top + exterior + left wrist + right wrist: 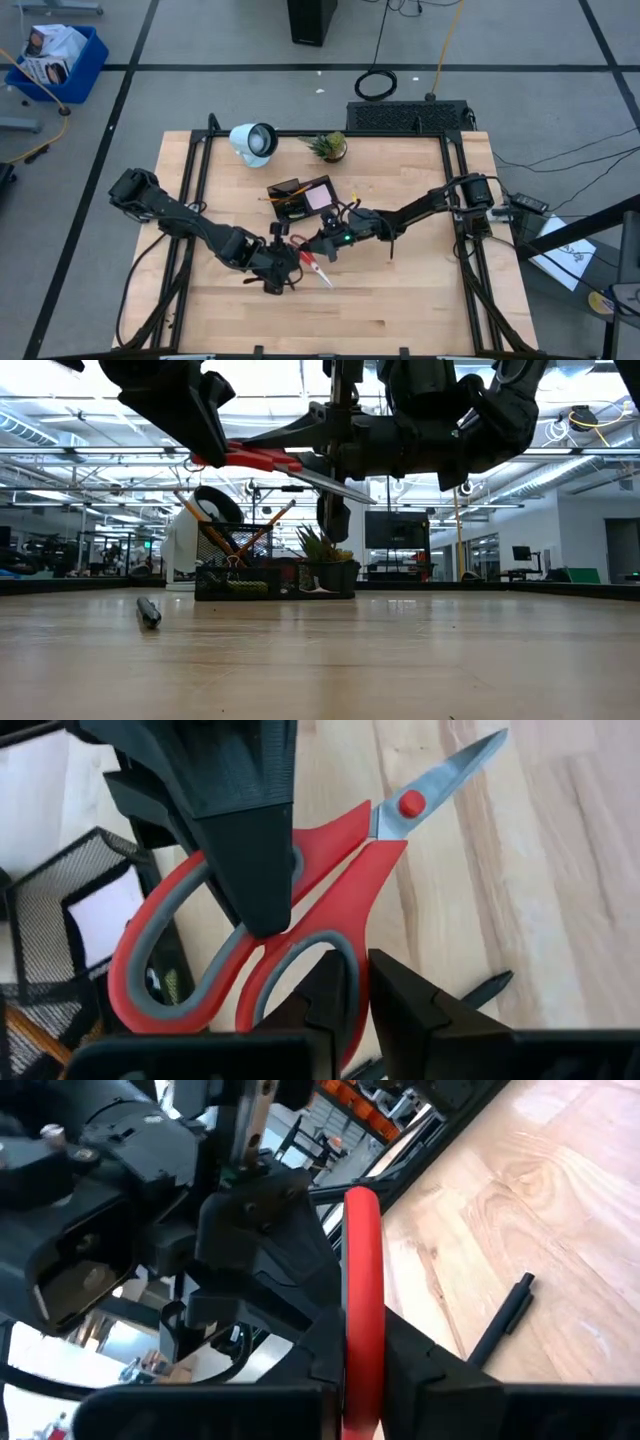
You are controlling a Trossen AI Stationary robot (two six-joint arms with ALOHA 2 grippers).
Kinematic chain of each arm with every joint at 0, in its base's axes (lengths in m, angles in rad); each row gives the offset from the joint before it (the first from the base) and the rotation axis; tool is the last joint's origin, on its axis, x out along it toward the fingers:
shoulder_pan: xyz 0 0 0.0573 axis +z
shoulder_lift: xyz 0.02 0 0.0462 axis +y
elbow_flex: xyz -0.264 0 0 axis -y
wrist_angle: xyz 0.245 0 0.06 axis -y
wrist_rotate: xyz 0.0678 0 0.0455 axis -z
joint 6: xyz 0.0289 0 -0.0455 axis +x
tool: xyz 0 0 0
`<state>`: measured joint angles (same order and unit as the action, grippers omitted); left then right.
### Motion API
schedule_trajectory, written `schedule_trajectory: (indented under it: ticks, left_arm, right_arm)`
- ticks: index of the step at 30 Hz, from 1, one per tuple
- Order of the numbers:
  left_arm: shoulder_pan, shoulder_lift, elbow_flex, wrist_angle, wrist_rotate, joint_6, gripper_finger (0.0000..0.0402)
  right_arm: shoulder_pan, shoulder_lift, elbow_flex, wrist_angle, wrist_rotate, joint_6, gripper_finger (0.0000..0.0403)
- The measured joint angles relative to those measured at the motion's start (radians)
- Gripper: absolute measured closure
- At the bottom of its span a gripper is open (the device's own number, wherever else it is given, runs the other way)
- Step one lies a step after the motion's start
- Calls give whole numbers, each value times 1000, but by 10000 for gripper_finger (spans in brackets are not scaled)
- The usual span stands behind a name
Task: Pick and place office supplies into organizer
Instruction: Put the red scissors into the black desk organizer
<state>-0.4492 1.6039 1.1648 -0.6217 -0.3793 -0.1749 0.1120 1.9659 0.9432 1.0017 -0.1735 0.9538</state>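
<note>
Plainly, much of the grip is masked. In the high view both dark arms meet at the middle of the frame, and the red-handled steel scissors (313,263) show only as a red patch with a pale blade tip pointing toward the lower right. The right claw (362,1352) is clenched on one red handle loop, which stands edge-on between its two sides in the right wrist view. The left claw (360,982) sits at the other loop, but its own body covers the contact, so I cannot tell whether it grasps or has released. The low view adds what the overhead misses: the scissors hang level and well above the light wooden worktop (420,300), at the upper centre of that frame, with the arms cut off by the top edge. The black wire-mesh organizer (273,191) lies just above the claws in the high view, with a pale pink sticky-note pad (320,197) in its right compartment. From the low view, orange pencils (226,532) lean out of it, and its walls blur into the small potted green plant (322,565) behind. A dark pen (391,247) lies loose to the left of the claws. The white round lamp (253,142) stands near the upper edge. Bare wood runs across the lower part of the frame.
</note>
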Motion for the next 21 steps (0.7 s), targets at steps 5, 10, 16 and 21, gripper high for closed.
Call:
schedule_trajectory:
  ticks: [5, 10, 16, 21]
  left_arm:
    - [1, 0, 0, 4, 13, -37, 356]
    - [1, -5, 0, 1, 31, -82, 355]
    - [-7, -75, 0, -21, 28, -209, 355]
    - [-11, -143, 0, -26, -6, -274, 354]
  right_arm:
    - [0, 0, 0, -3, -9, 0, 377]
    - [-8, 0, 0, -12, -10, -33, 383]
    - [-29, 3, -2, -84, -7, -69, 379]
    - [-40, 1, -2, -109, -6, -133, 381]
